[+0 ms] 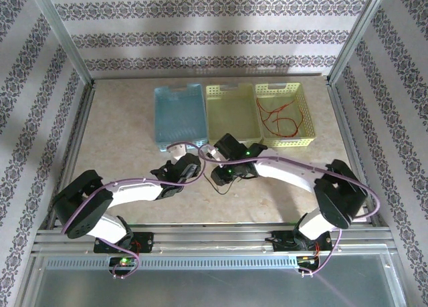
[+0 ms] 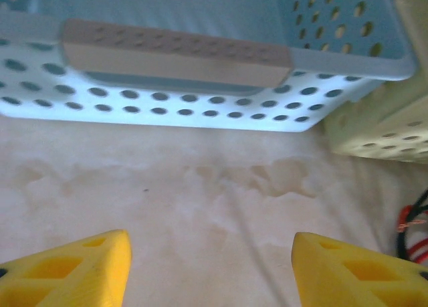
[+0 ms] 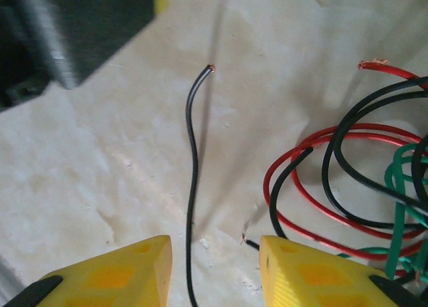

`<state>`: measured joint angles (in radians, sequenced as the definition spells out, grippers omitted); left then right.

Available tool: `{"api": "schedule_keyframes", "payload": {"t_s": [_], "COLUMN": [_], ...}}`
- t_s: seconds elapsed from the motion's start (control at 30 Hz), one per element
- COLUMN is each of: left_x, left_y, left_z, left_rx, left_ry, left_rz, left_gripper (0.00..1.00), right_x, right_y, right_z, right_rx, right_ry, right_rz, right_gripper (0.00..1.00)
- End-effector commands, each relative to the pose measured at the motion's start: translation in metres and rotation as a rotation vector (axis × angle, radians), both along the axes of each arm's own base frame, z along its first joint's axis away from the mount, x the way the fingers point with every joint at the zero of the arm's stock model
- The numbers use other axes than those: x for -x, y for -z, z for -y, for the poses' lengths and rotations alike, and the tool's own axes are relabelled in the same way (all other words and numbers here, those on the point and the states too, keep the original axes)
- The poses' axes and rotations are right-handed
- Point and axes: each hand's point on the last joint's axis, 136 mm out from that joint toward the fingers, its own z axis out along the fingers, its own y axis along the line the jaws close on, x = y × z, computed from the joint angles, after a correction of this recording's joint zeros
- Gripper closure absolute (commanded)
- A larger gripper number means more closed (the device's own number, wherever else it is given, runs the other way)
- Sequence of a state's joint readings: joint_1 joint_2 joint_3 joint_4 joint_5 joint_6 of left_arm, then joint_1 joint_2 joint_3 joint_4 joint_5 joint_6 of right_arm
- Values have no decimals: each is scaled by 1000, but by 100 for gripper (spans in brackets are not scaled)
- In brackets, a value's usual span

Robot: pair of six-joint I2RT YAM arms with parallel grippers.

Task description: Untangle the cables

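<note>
Tangle (image 3: 354, 186) of cables is lying on the table (image 3: 100, 173), just right of the blue basket's (image 1: 178, 113) near right corner and a little nearer the arms. One more red wire (image 1: 281, 120) is sitting in the basket (image 1: 304, 113) two places right of the blue one.

Step in hand, as I'm judging it: singling out the black strand (image 3: 192, 186), which is trailing free of the loops. Right gripper (image 3: 214, 253) is hovering part-open, fingers straddling that strand, not pinching it. Left gripper (image 2: 210, 243) is standing wide and holding nothing, facing the blue basket's near wall.

Next move is likely calling for a low, centred close on the strand, then a slow pull away from the loops; it is thin and could be slipping out of the pads.

Cables are looking thin, glossy and limp, with bare copper showing at the cut ends: red cable (image 3: 348, 130) looping wide, green cable (image 3: 400, 213) kinking tightly. Blue basket is perforated plastic with round holes and a bumpy handle band. Table is showing pale, matte and mottled.
</note>
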<state>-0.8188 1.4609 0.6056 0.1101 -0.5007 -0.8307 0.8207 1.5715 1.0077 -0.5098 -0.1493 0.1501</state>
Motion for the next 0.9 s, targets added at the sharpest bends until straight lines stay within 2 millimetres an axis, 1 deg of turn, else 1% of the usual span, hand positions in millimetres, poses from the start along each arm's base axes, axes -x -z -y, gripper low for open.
{"api": "schedule_keyframes", "payload": {"t_s": [0.0,0.1,0.23,0.43,0.57,0.67,0.8,0.87], "left_x": [9,8,8,6,5,3,1,-1], "left_y": [4,4,5,6,5,1,-7,-13], "left_z": [-16,-15,-13,-9,-5,1,13,20], "left_rx": [-36,-31,-29,-26,-19,-4,29,51], "left_ry": [-57,-56,-52,-44,-29,0,68,103], "left_rz": [-12,-12,-17,-23,-21,-5,32,56], "left_gripper": [36,36,36,36,36,36,35,35], "right_x": [-3,-7,-10,-9,-8,-5,-5,-7], "right_y": [9,20,28,44,55,59,54,43], "right_z": [6,10,14,20,21,21,18,15], "right_rx": [87,133,171,226,246,242,212,167], "right_ry": [-21,-11,-11,-19,-16,-14,-7,-2], "right_rz": [-5,-3,-2,-17,-41,-59,-50,-38], "right_gripper": [61,61,61,62,63,68,89,97]}}
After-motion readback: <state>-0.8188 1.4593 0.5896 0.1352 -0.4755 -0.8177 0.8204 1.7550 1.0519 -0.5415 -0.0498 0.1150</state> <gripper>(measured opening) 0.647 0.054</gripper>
